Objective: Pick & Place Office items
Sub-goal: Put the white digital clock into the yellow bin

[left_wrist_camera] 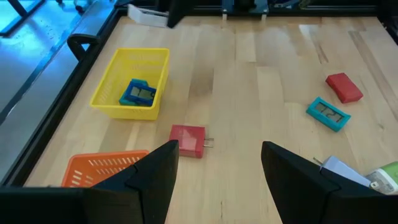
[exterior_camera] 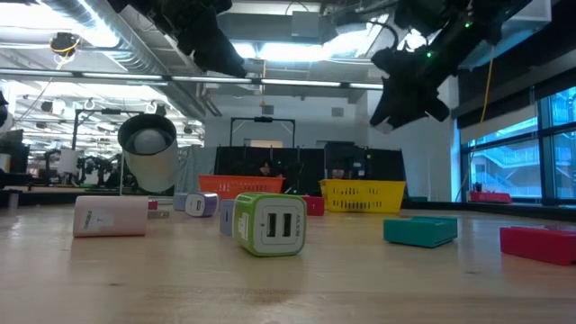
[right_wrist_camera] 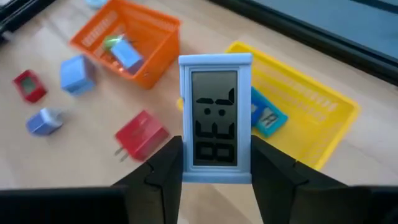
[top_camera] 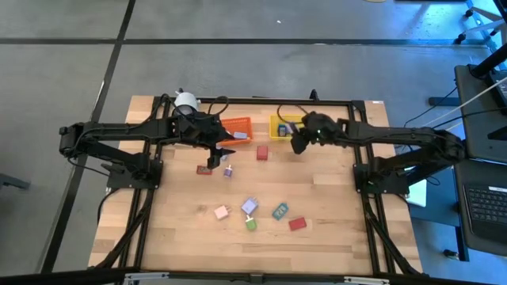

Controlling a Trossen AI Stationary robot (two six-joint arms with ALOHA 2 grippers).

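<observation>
Over yellow mesh bin [right_wrist_camera: 323, 118] my R gripper [right_wrist_camera: 214, 165] pinches light-blue LCD clock [right_wrist_camera: 216, 118]; early release = rim bounce. L gripper [left_wrist_camera: 214, 165] wide, empty.

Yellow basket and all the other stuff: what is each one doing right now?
Yellow basket: holds two clocks, one dark blue and one teal.
Orange basket: holds small blocks.
Light blue clock: gripped upright in right tool.
Left tool: open, empty.
Red plug: lying on table.

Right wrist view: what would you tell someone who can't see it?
The right end effector grips a light blue digital clock above a yellow bin holding two more clocks, one dark blue and one teal. An orange bin and a red plug block sit nearby.
</observation>
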